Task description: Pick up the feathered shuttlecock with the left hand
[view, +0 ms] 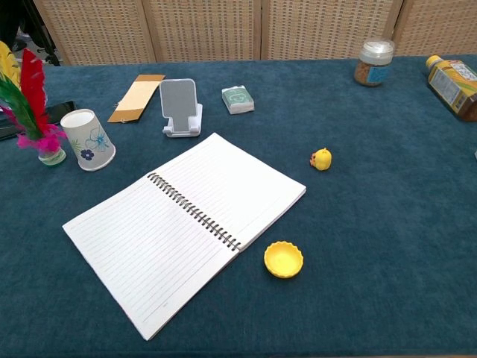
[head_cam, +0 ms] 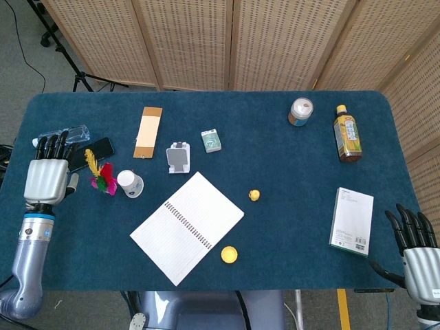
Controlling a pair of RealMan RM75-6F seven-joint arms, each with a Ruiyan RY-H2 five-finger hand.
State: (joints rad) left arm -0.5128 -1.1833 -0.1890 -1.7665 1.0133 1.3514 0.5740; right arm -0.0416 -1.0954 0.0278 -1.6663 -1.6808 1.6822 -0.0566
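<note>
The feathered shuttlecock (head_cam: 102,178) stands upright on its base on the blue table, near the left edge; it has red, yellow, green and pink feathers. In the chest view the shuttlecock (view: 33,112) sits at the far left, free of any hand. My left hand (head_cam: 46,176) hovers a short way left of it, fingers stretched out, holding nothing and not touching it. My right hand (head_cam: 415,253) hangs off the table's front right corner, fingers spread and empty. Neither hand shows in the chest view.
A paper cup (head_cam: 129,183) stands just right of the shuttlecock. A black phone (head_cam: 100,147) and a lying water bottle (head_cam: 63,136) are behind it. An open notebook (head_cam: 187,226) fills the middle front, with a yellow cap (head_cam: 229,255) and a small yellow duck (head_cam: 254,195) nearby.
</note>
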